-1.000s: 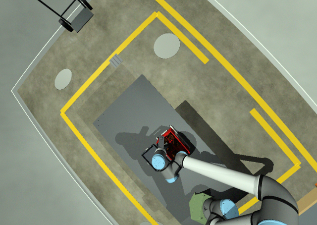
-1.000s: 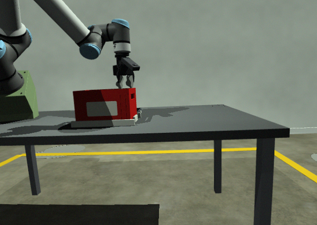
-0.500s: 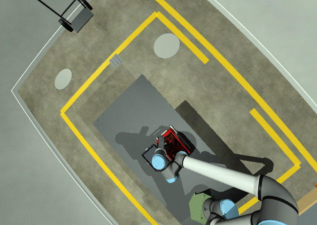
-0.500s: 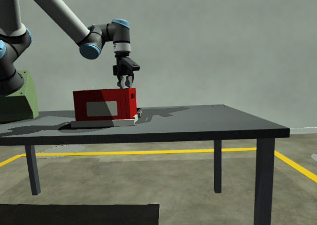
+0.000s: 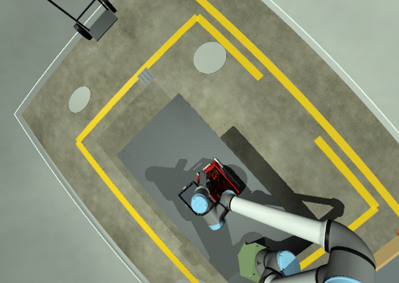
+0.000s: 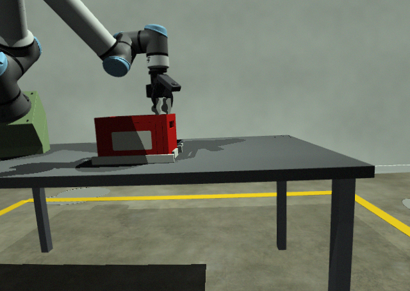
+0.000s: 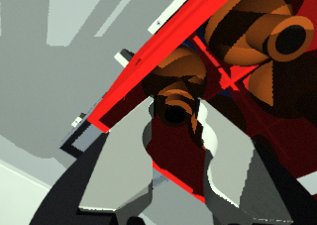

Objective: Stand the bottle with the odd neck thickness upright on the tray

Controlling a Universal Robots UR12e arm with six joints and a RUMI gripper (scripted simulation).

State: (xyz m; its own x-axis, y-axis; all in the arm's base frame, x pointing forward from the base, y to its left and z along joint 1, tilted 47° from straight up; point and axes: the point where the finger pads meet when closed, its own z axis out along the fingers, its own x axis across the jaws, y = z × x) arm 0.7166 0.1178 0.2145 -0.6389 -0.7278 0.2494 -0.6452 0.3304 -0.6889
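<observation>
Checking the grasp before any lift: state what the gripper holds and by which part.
The gripper is shut on a brown bottle in the red crate, gripping its neck just below the opening.

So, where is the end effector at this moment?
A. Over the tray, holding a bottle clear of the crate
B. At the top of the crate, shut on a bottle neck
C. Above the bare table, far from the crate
B: the end effector grips the neck of a bottle at the crate top.

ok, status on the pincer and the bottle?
Pincer shut on a bottle neck, corner cell of the red crate. Bottle not lifted. Crate wall close beside it. Tray not made out.
</observation>
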